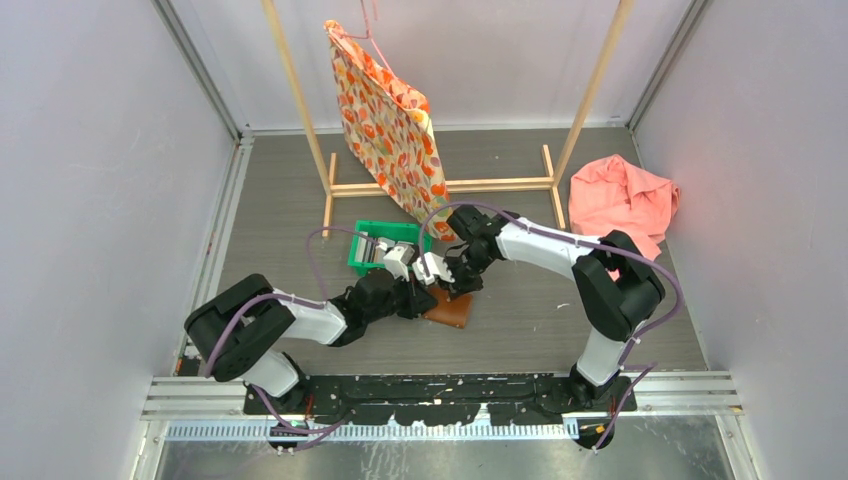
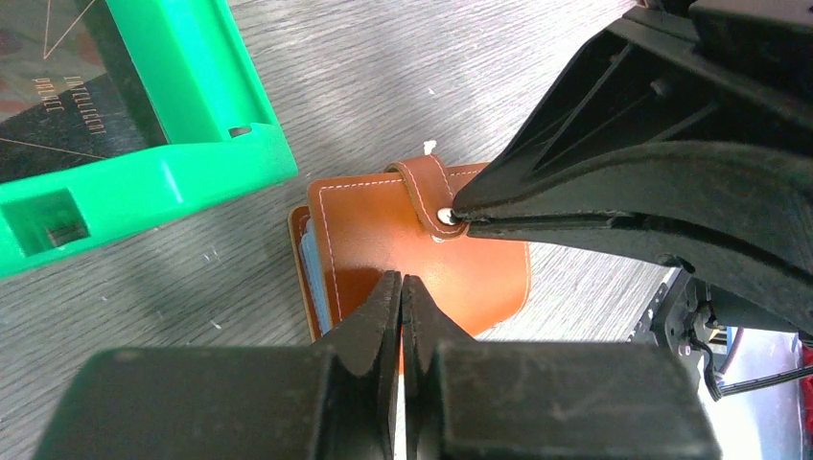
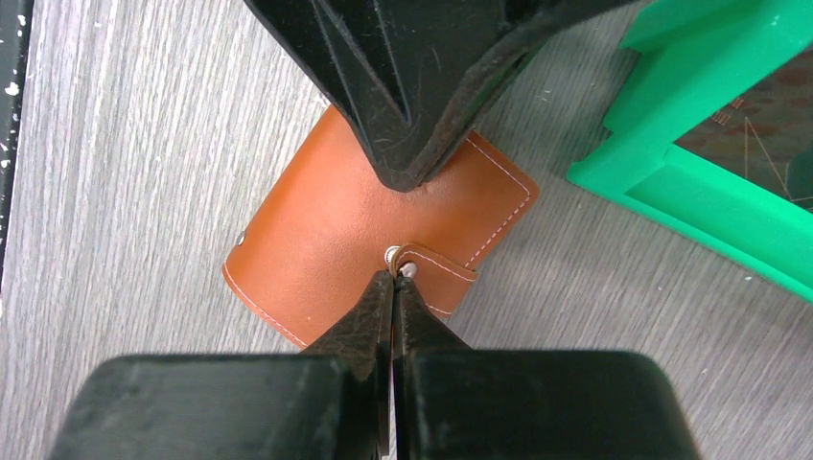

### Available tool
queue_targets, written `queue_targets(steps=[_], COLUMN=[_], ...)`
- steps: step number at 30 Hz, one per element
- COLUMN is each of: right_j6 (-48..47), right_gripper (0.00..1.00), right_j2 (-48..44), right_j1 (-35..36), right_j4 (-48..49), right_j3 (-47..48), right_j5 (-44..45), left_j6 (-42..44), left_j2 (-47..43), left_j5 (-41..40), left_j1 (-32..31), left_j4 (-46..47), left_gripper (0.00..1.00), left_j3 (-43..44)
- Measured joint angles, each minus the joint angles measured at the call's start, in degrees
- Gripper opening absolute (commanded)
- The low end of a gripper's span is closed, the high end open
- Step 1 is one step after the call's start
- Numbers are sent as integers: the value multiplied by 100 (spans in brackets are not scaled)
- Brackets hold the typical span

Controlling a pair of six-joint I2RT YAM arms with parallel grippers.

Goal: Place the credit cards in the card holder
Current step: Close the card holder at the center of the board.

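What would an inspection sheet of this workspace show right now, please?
Surface: grey wood-grain table, white specks.
Job's things: brown card holder folded shut, lying flat, light blue card edge inside; dark card in green bin.
Clutter: pink cloth at table's far right.
Grippers: left gripper shut, tips on holder; right gripper shut, tips at snap strap.
Cables: purple cables along both arms.
Surroundings: floral bag hanging on wooden rack.
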Motion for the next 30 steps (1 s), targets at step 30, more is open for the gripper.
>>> queue_targets(steps=[30], right_j6=[-382], right_gripper=[1], right_j2=[-24], right_j1=[201], right_j4=[7], right_j3=[-44], right_j5=[238], left_j6=[-13], left_j2=[22], left_j5=[2], left_j1=[0], left_j4=[28], left_gripper=[2], left_j3=[0])
